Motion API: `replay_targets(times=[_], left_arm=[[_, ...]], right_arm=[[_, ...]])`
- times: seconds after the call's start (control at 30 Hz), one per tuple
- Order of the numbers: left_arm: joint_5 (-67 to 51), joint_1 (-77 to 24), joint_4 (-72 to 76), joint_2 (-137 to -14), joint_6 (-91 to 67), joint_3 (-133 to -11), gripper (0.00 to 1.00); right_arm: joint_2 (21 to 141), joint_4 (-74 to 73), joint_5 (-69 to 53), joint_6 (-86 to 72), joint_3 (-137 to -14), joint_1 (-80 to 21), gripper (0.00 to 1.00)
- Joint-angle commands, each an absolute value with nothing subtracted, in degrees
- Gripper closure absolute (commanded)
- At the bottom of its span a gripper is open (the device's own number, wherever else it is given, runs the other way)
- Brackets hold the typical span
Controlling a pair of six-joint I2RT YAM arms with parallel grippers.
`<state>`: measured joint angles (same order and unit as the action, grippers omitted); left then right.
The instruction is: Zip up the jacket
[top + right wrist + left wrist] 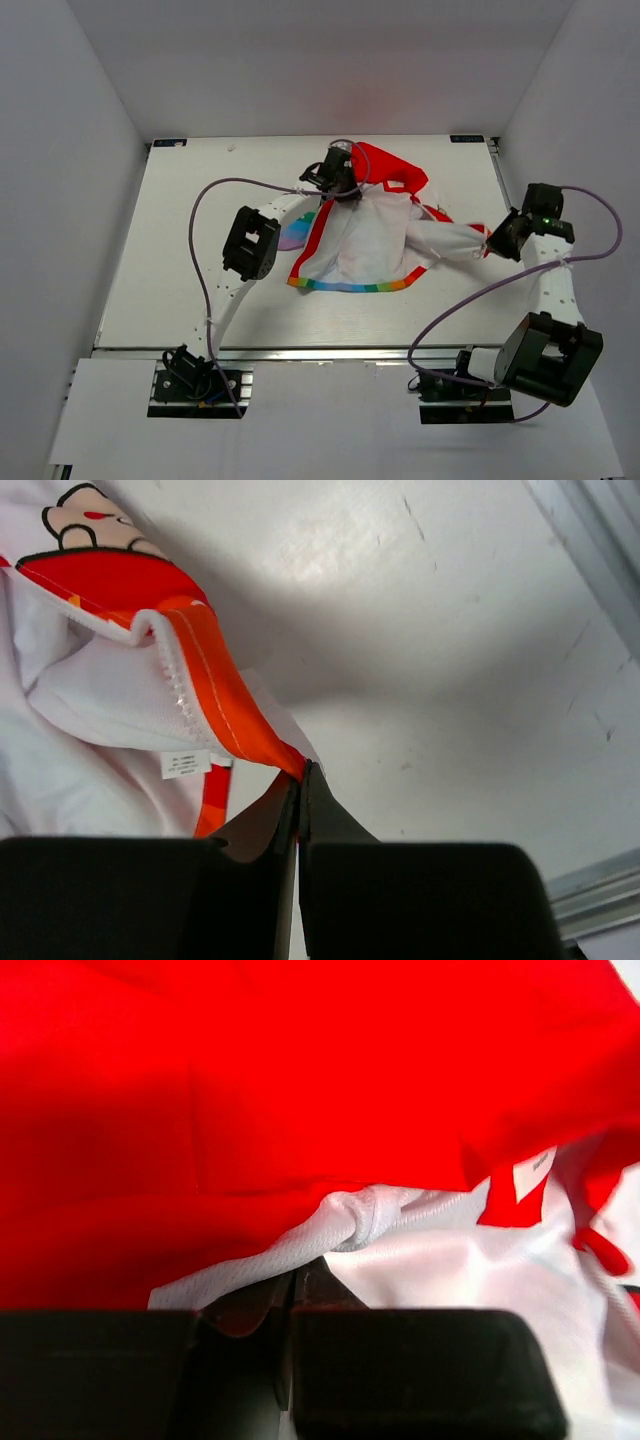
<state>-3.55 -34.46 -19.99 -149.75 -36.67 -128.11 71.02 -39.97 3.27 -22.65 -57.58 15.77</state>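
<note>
The jacket [365,240] lies open in the middle of the table, white lining up, red hood [392,168] at the back, rainbow hem [355,286] at the front. My left gripper [338,180] is at the collar by the hood, shut on the jacket's white mesh lining [300,1245] under the red fabric [250,1090]. My right gripper [497,240] is at the jacket's right side, shut on its red-orange edge [240,730], which is pulled out to the right; white zipper teeth [172,685] run along that edge.
The white table [200,290] has walls on three sides. A rainbow panel [297,232] shows under the left arm. A purple cable [470,300] loops from the right arm over the table's front right. A metal rail [600,895] runs along the table's edge.
</note>
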Motion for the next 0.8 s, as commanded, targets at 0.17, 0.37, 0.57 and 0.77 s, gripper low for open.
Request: replay_targets(times=[0.17, 0.37, 0.57, 0.77], left_arm=[[-3.1, -26.6, -18.7, -154.7, -39.3, -135.4, 0.81], [-18.2, -27.0, -14.1, -144.1, -34.1, -127.9, 0.48], [-27.2, -28.7, -21.7, -126.8, -27.4, -109.4, 0.02], [-10.2, -28.5, -27.0, -93.9, -31.5, -84.2, 0.02]], right_arm=[[72.4, -37.9, -8.8, -17.3, -68.5, 20.5, 1.0], [69.4, -35.9, -13.3, -13.9, -67.8, 15.7, 1.0], [73.3, -38.8, 2.3, -14.3, -74.3, -6.8, 1.0], [80.6, -38.8, 13.2, -13.4, -75.5, -33.8, 1.0]])
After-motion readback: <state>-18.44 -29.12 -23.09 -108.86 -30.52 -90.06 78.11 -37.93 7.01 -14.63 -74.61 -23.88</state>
